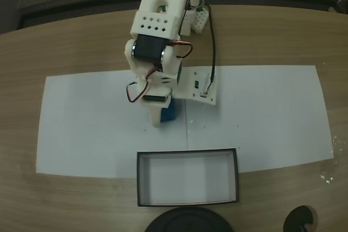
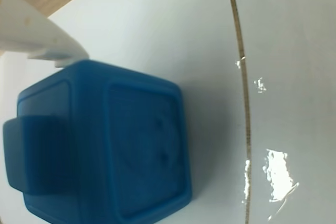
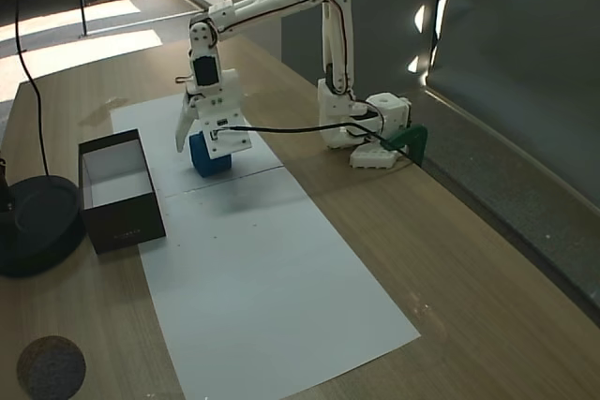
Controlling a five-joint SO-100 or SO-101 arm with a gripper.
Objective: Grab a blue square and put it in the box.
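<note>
The blue square (image 1: 171, 112) rests on the white paper, close behind the box (image 1: 141, 180), a shallow black-walled tray with a white inside. My gripper (image 1: 163, 116) is lowered over the cube and stands open, with one white finger (image 1: 156, 117) on the cube's left side. In another fixed view the blue square (image 3: 210, 158) sits between the splayed finger (image 3: 182, 128) and the gripper's fixed plate, and the box (image 3: 120, 224) lies to its left. The wrist view has the blue square (image 2: 110, 145) close up, with a white finger (image 2: 37, 35) by its upper-left corner.
A large white paper sheet (image 1: 272, 118) covers the middle of the wooden table. A black round base (image 3: 33, 222) stands beside the box, and a dark disc (image 3: 52, 367) lies near the table's front. The arm's base (image 3: 361, 128) and a black cable (image 3: 291, 128) sit behind.
</note>
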